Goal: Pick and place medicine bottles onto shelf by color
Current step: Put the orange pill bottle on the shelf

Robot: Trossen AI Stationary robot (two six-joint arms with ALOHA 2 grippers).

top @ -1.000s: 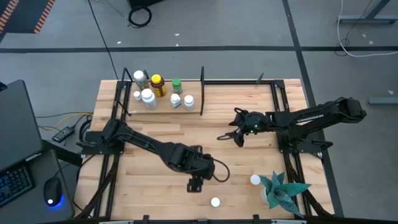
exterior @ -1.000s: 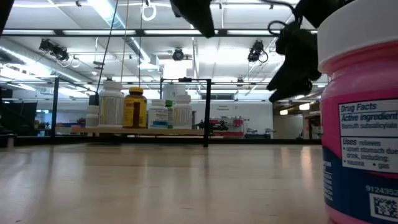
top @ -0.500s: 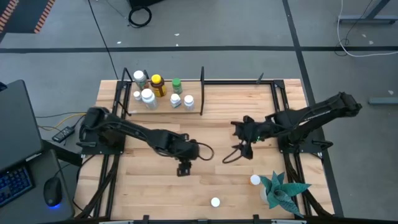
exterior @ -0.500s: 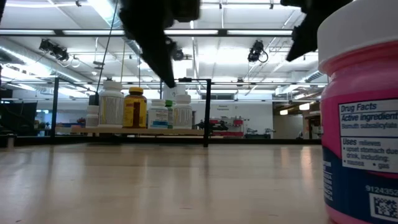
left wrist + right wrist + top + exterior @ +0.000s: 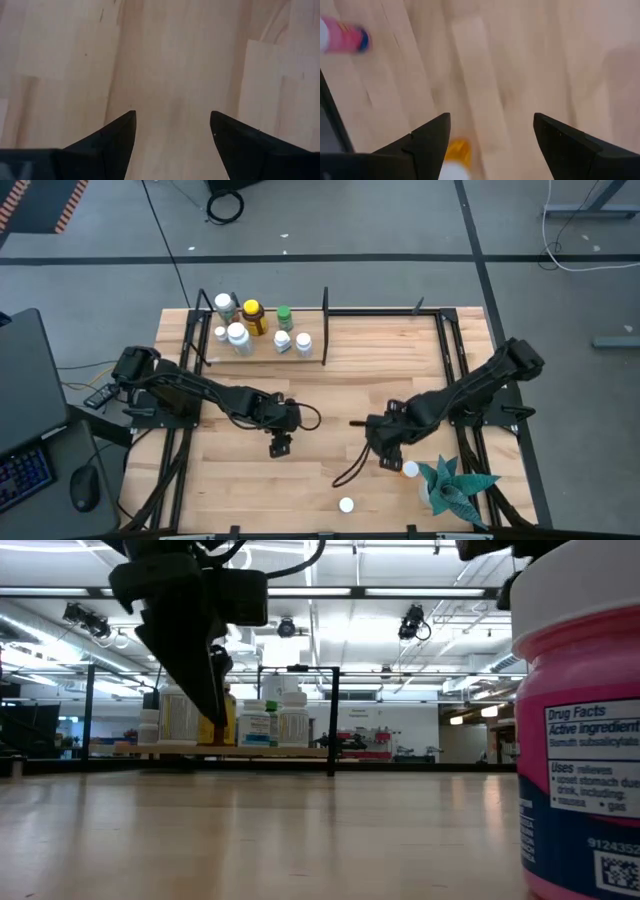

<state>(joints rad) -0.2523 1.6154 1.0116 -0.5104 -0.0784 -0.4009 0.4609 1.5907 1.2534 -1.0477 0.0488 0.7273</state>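
Several medicine bottles (image 5: 250,325) stand upright on the shelf (image 5: 262,358) at the far left, among them an amber one (image 5: 254,317). A pink bottle with a white cap (image 5: 346,504) stands near the front edge and fills the right of the low view (image 5: 580,740). Another white-capped bottle (image 5: 410,470), orange in the right wrist view (image 5: 456,156), stands beside the plant. My left gripper (image 5: 279,448) hangs open over bare wood (image 5: 172,115) at mid-table. My right gripper (image 5: 385,460) points down, open (image 5: 492,116), just left of the orange bottle.
A teal spiky plant (image 5: 455,488) stands at the near right corner, close to my right gripper. Black metal posts and rails (image 5: 326,312) frame the shelf and the table's sides. Bare wood lies between the two grippers and the shelf.
My left gripper has gone from near the front edge toward the table's left and far side, and has sunk lower. My right gripper has swung from the table's middle right toward the near edge and tipped to point down, close to the orange bottle.
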